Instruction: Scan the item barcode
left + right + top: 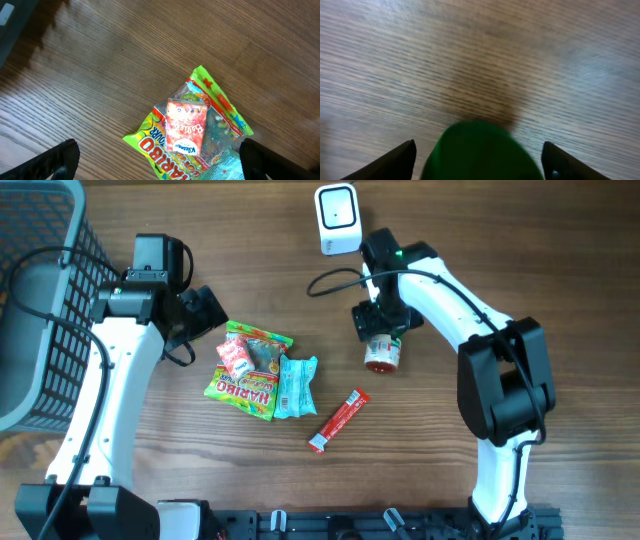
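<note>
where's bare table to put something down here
Free: the wood between the scanner and the snack pile, and the strip below the red stick pack. Crowded: around the snack pile, with the left gripper right beside it.

This is looking like a pretend shop checkout in a robot test room. A grey wire shopping basket (40,300) is sitting at the edge of a wooden tabletop (200,480). A small white scanner (337,218) is standing at the back. Sweet bags (243,385) are lying in the middle. The left robot arm (105,380) and the right robot arm (460,300) are reaching over it all.
</note>
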Tool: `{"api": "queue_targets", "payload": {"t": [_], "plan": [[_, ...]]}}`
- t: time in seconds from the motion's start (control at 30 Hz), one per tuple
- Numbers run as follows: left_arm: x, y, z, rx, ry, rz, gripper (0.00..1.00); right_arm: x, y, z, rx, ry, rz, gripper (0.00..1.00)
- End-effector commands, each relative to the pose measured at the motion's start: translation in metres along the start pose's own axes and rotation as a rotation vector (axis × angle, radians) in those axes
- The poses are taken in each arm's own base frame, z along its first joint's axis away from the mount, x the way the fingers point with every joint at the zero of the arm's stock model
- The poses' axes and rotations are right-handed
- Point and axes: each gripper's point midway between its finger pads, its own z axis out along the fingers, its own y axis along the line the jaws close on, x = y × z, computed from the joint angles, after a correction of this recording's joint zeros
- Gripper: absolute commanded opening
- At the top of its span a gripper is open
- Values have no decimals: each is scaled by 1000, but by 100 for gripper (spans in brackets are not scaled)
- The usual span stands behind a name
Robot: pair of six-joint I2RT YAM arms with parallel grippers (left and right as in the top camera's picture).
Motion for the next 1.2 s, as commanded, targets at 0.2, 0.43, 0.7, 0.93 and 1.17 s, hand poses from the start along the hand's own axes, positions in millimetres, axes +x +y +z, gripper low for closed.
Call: {"api": "queue_targets", "payload": {"t": [0.2, 0.43, 0.7, 0.93, 1.17], "plan": [[-2, 2, 2, -9, -1, 7, 100, 5, 3, 0, -9, 34, -9, 80], [-2, 2, 2, -9, -1, 7, 100, -2, 3, -12, -5, 16, 14, 91], [-2, 2, 2, -9, -1, 7, 100, 7, -11, -13, 25, 56, 190, 96], [-2, 2, 2, -9, -1, 7, 100, 21, -44, -15, 17, 118, 398, 100], [-2, 2, 2, -9, -1, 7, 100, 26, -25, -17, -146, 173, 433, 100]]}}
